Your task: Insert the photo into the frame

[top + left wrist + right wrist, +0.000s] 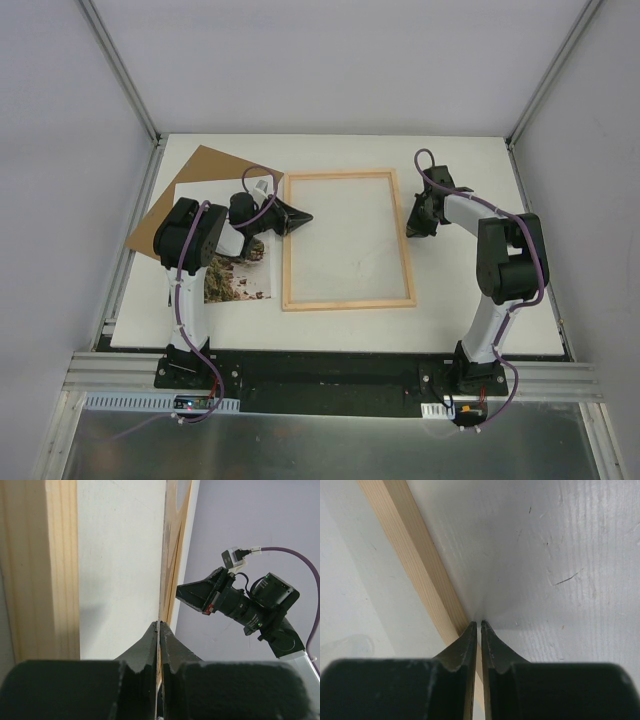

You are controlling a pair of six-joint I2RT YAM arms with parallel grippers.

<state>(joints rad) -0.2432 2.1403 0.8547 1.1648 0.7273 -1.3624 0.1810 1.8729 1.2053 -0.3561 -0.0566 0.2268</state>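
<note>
The light wood frame [347, 240] lies flat in the middle of the table with its clear pane showing the white top. The photo [243, 282] lies picture side up to its left, mostly hidden under my left arm. My left gripper [303, 217] is shut with nothing between its fingers, its tips just past the frame's left rail, low over the pane [120, 570]. My right gripper [413, 229] is shut too, with only a slit between the fingers. Its tips [479, 624] sit at the outer edge of the frame's right rail [415, 565].
A plain brown backing board [190, 185] lies at the back left, partly under the photo. My right arm's wrist camera [240, 605] shows across the frame in the left wrist view. Grey walls close in the table at the back and on both sides.
</note>
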